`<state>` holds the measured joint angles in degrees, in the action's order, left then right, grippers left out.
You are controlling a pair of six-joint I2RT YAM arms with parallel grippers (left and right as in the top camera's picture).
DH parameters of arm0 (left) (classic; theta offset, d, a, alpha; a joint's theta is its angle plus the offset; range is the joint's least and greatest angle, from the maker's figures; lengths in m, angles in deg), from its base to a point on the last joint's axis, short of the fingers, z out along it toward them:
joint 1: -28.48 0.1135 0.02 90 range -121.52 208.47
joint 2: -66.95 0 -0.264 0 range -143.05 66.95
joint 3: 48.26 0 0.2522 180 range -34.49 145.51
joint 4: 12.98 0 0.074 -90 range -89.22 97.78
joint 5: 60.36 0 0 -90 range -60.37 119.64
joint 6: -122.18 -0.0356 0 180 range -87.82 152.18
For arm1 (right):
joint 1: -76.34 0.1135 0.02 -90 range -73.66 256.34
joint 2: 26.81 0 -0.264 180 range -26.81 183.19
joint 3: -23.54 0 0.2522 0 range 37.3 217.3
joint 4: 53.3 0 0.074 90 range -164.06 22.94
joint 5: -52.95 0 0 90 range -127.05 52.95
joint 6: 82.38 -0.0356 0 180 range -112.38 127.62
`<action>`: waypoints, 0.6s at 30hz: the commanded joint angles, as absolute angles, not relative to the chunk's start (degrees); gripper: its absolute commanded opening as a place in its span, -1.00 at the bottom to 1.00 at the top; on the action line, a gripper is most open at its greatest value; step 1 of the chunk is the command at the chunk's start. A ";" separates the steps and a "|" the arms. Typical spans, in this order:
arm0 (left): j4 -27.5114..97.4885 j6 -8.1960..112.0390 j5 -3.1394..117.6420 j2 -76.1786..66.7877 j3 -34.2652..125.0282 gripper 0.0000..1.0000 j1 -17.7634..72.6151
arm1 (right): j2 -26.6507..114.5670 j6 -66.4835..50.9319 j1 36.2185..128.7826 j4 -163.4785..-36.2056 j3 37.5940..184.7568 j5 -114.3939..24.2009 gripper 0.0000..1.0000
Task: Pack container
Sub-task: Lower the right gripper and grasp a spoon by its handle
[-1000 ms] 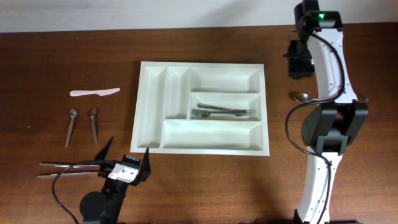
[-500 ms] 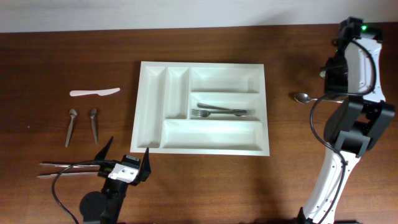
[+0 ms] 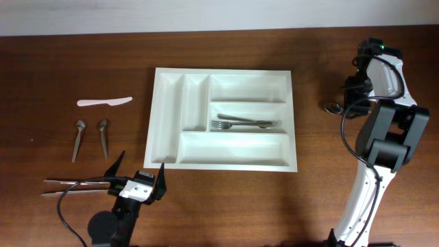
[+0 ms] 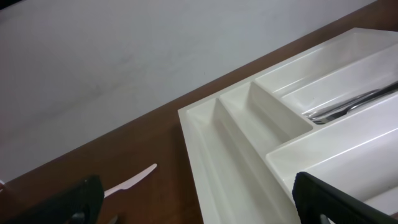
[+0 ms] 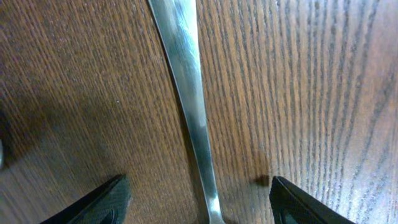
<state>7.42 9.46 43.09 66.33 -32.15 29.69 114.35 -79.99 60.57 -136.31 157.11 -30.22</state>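
Note:
The white five-compartment container (image 3: 160,130) lies mid-table, with forks (image 3: 245,123) in its middle wide compartment. It also shows in the left wrist view (image 4: 249,149), where the fork handles (image 4: 348,104) show. My right gripper (image 3: 357,92) is open, low over a metal spoon (image 3: 334,107) right of the container. In the right wrist view the spoon's handle (image 5: 186,93) lies on the wood between the open fingers (image 5: 202,202), untouched. My left gripper (image 3: 139,175) is open and empty near the container's front left corner.
Left of the container lie a white plastic knife (image 3: 104,102), two small metal spoons (image 3: 78,137) (image 3: 103,134) and two metal knives (image 3: 75,182) near the front edge. The plastic knife also shows in the left wrist view (image 4: 130,182).
My right arm swung from the far side of the table down and right, lowering its open gripper over the spoon's handle. The left arm has not moved.

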 commanded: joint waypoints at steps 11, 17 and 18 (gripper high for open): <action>7.35 10.21 42.94 66.66 -32.58 0.98 29.86 | 115.03 -79.60 60.83 -137.25 155.69 -32.39 -0.39; 7.35 10.21 42.94 66.66 -32.58 0.98 29.86 | 115.00 -79.58 60.83 -137.38 155.69 -31.42 -0.93; 7.35 10.23 42.94 66.66 -32.58 0.98 29.86 | 114.94 -79.60 60.83 -137.58 155.71 -31.01 -0.93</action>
<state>7.42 9.46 43.09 66.33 -32.15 29.69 114.35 -79.38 60.57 -137.10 157.06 -32.02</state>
